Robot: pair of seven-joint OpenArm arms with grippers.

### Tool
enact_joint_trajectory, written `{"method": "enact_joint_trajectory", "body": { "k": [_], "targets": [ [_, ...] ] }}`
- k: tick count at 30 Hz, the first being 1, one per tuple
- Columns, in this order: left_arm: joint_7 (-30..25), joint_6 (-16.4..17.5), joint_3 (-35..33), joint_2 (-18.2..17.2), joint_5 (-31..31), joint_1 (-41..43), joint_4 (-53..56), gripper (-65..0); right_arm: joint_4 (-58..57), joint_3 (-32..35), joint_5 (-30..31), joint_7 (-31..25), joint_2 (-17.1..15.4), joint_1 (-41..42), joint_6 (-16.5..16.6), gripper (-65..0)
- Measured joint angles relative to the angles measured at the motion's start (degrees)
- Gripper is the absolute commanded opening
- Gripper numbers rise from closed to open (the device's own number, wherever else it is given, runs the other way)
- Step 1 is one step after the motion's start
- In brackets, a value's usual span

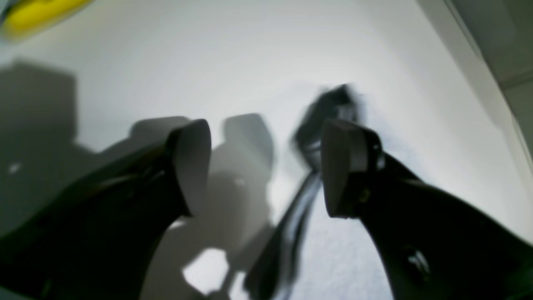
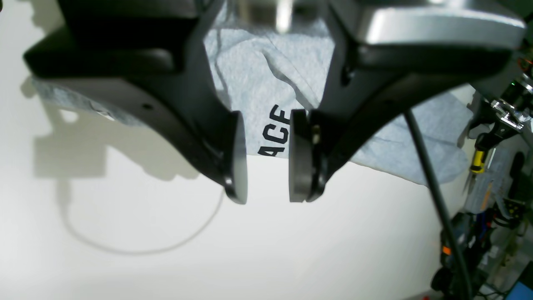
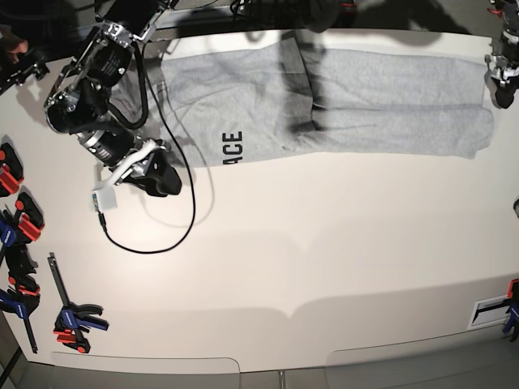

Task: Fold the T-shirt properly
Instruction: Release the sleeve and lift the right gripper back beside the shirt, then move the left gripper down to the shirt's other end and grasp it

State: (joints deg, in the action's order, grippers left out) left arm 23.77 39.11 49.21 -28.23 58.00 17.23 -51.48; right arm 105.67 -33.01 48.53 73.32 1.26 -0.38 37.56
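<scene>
White table, clamps along one edge. T-shirt lies at the far edge, long axis running side to side, partly folded into a band, "ACE" lettering showing at the right-arm end. Right gripper hovers over bare table just beside that lettered hem, jaws parted with nothing between them. Left gripper spread wide, empty, over bare table; barely visible in base view. Left arm is moving in to the cloth; next grab likely at the shirt end just ahead of it.
</scene>
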Motion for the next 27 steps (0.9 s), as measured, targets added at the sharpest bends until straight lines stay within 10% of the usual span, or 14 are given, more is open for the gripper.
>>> {"method": "enact_joint_trajectory", "body": {
  "k": [14, 27],
  "targets": [
    [14.73, 1.05, -1.14, -0.87, 9.57, -4.39, 4.57, -26.3, 0.00, 0.00, 1.20, 0.02, 0.02, 0.04, -0.02, -49.0],
    [12.92, 1.88, -12.66, -1.66, 12.26, -4.55, 3.91, -26.9, 0.00, 0.00, 1.18, 0.07, 0.00, 0.02, 0.00, -49.0]
  ]
}}
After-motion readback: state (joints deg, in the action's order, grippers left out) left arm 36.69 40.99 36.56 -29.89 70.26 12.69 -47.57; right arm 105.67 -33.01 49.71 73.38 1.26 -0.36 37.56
